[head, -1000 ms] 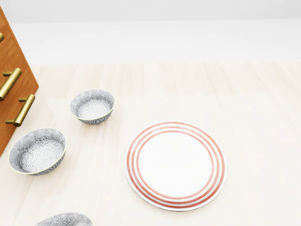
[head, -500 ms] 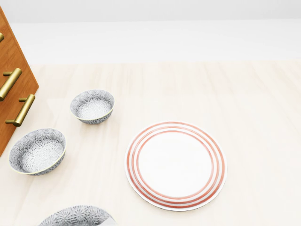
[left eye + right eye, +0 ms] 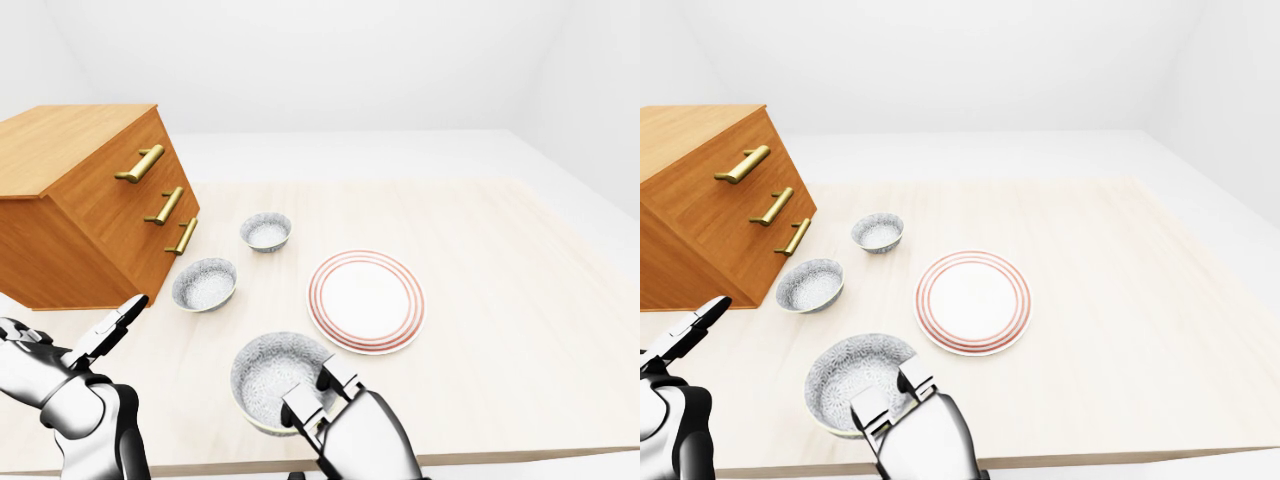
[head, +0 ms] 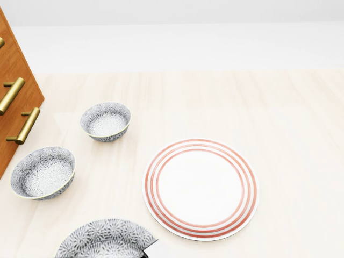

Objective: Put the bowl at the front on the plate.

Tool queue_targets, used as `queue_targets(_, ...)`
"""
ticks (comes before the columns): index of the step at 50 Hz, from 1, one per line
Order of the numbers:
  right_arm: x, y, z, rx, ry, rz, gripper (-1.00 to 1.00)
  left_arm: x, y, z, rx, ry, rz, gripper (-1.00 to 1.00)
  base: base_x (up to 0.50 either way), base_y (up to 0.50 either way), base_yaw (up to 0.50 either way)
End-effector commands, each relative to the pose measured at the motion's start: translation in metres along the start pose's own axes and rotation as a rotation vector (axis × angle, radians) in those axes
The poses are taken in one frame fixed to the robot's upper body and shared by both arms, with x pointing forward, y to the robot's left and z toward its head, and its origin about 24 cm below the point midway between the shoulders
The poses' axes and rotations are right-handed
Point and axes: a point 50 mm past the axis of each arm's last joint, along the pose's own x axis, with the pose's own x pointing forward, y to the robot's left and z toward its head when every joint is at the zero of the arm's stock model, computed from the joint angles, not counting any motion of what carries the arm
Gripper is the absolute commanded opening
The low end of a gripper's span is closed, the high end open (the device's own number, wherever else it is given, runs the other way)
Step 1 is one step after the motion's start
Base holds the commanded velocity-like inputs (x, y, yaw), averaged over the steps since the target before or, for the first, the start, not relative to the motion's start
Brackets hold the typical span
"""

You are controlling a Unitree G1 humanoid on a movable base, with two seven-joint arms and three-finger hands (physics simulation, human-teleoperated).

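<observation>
Left-eye view: left hand [image 3: 95,345], glossy white, fingers spread, beside the wooden drawer chest [image 3: 90,205]; right hand [image 3: 335,405] pinches the speckled grey bowl [image 3: 272,375]'s rim, just left of the round red-ringed plate [image 3: 366,301].

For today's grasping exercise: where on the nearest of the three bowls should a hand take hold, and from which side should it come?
Grip the rim of the nearest bowl at its bottom-right edge in the left-eye view. The bowl sits upright and open, so its thin lip offers a pinch. The right hand is already at that edge, and the plate lies up and right, probably a short carry.
</observation>
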Motion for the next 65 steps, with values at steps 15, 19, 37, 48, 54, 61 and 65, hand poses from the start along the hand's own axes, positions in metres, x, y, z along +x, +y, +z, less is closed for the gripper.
queue_targets(15,-0.025,-0.021,0.007,0.124,-0.027,-0.197,-1.00,-0.001,0.000,0.000,0.006,-0.002,0.000,1.00,0.00,0.00,0.00)
queue_targets(19,-0.025,-0.022,0.008,0.125,-0.031,-0.198,-1.00,-0.001,0.000,0.000,0.006,-0.002,0.001,1.00,0.00,0.00,0.00)
queue_targets(37,-0.030,-0.065,-0.082,0.033,0.391,-0.302,-1.00,-0.001,-0.001,-0.002,0.012,0.004,-0.004,1.00,0.00,0.00,0.00)
queue_targets(48,-0.046,-0.071,-0.124,0.071,0.706,-0.358,-1.00,-0.001,-0.001,-0.001,0.008,0.003,-0.003,1.00,0.00,0.00,0.00)
queue_targets(54,-0.044,-0.077,-0.138,0.070,0.755,-0.381,-1.00,-0.001,-0.001,0.000,0.004,-0.003,-0.001,1.00,0.00,0.00,0.00)
queue_targets(61,-0.037,-0.082,-0.147,0.045,0.766,-0.397,-1.00,0.000,-0.001,-0.002,0.009,0.004,-0.001,1.00,0.00,0.00,0.00)
queue_targets(65,-0.040,-0.077,-0.152,0.063,0.789,-0.403,-1.00,0.000,-0.001,0.000,0.005,-0.002,-0.004,1.00,0.00,0.00,0.00)
